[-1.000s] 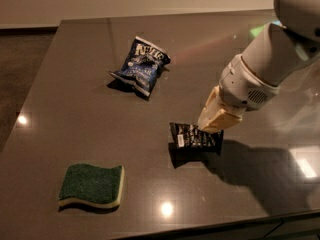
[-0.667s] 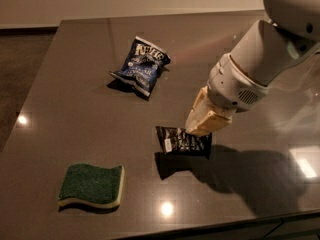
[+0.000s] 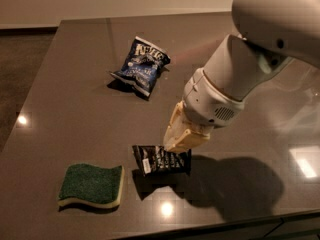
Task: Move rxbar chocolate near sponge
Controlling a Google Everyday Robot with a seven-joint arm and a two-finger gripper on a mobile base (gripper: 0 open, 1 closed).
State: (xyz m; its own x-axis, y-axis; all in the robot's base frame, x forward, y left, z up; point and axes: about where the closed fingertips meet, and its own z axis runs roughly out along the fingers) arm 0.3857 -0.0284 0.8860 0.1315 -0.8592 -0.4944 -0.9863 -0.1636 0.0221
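Note:
The rxbar chocolate [image 3: 161, 160], a flat black wrapper with white lettering, hangs just above the table a short way right of the sponge. My gripper [image 3: 179, 143] comes down from the upper right and is shut on the bar's upper right edge. The sponge [image 3: 91, 185], dark green on top with a pale yellow base, lies flat near the table's front left. A small gap of table shows between the bar and the sponge.
A blue chip bag [image 3: 142, 65] with white lettering lies at the back middle of the dark table [image 3: 70, 109]. My white arm [image 3: 250, 59] fills the upper right. The table's front edge runs just below the sponge and the bar.
My gripper has carried the rxbar chocolate leftward and toward the front edge, bringing it much closer to the sponge. The sponge and the chip bag have not moved.

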